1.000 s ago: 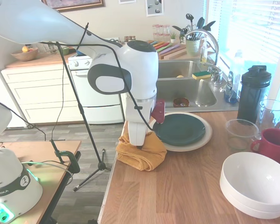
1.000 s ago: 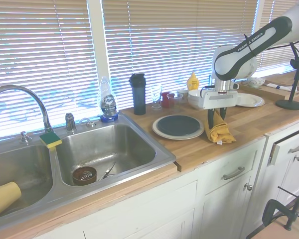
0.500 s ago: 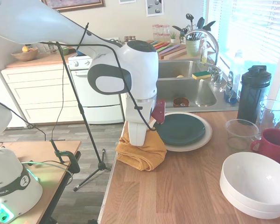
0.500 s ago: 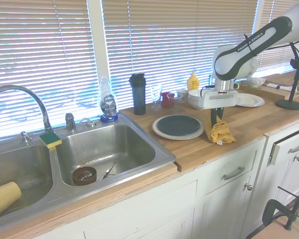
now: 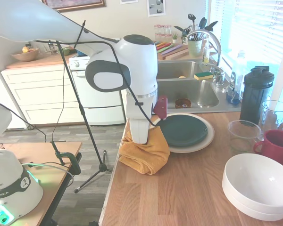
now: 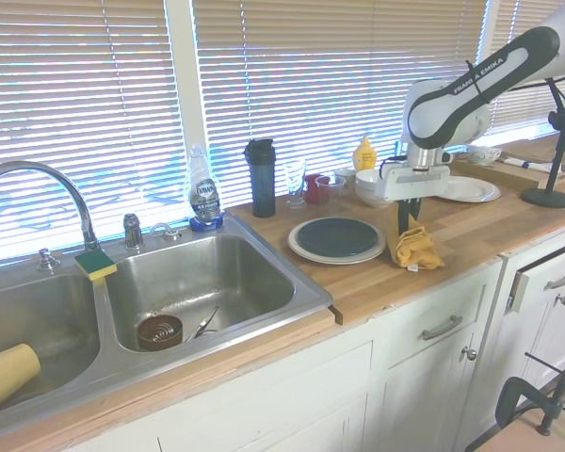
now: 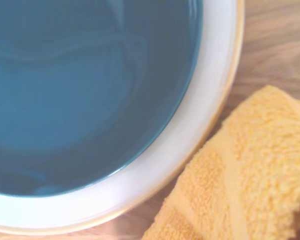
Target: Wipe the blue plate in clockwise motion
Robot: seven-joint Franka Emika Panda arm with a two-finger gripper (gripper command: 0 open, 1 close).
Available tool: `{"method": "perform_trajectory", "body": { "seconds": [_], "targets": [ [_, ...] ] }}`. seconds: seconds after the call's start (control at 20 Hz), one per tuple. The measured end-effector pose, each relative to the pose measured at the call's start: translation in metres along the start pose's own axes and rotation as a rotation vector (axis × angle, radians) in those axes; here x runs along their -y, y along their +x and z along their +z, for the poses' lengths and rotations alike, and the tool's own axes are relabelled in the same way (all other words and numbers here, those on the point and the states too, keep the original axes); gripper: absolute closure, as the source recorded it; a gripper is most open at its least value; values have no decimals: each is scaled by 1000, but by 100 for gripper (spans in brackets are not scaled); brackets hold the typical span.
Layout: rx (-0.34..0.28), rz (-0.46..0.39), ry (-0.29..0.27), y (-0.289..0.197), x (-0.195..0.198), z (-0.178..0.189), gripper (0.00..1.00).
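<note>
The blue plate (image 5: 184,129) (image 6: 337,236) (image 7: 90,90) lies on a larger cream plate (image 5: 203,141) (image 6: 306,252) (image 7: 190,145) on the wooden counter. A crumpled yellow towel (image 5: 144,153) (image 6: 414,250) (image 7: 250,170) sits just beside the plates, its top bunched upward. My gripper (image 6: 406,224) stands upright over the towel, shut on its top fold, to the side of the plate and not over it. In the first exterior view the arm's wrist hides the fingers.
Stacked white bowls (image 5: 257,186), a red mug (image 5: 278,146), a clear container (image 5: 243,134) and a black shaker bottle (image 5: 255,94) stand past the plates. The sink (image 6: 198,282) lies on the plates' other side. The counter's front edge runs close by the towel.
The fingers, open around the towel a second ago, have shut on it. The arm has risen slightly, pulling the towel's top up into a tighter bunch.
</note>
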State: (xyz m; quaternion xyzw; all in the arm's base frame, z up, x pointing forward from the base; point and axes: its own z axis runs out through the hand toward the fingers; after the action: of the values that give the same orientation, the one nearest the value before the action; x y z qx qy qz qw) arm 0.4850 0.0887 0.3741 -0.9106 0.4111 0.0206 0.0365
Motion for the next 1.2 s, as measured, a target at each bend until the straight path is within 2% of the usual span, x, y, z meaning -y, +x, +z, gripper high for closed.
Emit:
{"method": "perform_trajectory", "body": {
  "seconds": [0.35,0.6,0.9,1.2],
  "targets": [
    [-45,-16,41,-21,-6,-53,100],
    [-64,-24,52,-40,3,-94,100],
    [-91,-48,65,-54,31,-141,100],
    [-104,-67,64,-61,85,-167,100]
  ]
}}
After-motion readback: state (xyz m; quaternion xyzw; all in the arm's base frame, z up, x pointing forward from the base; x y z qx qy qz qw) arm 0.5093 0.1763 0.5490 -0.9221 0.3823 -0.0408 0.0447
